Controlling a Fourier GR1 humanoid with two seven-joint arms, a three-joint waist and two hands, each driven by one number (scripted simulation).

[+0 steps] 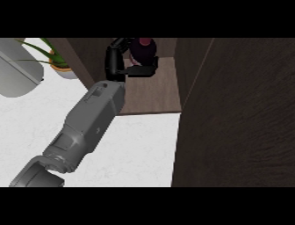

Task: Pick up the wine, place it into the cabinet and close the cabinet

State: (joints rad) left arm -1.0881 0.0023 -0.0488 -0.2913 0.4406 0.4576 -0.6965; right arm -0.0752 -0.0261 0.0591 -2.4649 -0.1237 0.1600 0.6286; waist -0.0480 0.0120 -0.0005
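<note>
Left robot hand (121,59) curled round wine bottle (143,52) inside open cabinet (153,94); plant (54,57) left.

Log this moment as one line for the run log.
stage: placing | left hand: curled round wine bottle, inside cabinet above its shelf | cabinet door: open | right hand: not in view | plant: on counter

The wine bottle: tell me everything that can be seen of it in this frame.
The wine bottle is dark, nearly black, with a reddish top. It stands about upright inside the open cabinet, over the brown wooden shelf toward its back. The left hand is curled round it, fingers on its left side and thumb across its lower part, hiding much of the body. Whether its base touches the shelf cannot be seen.
</note>
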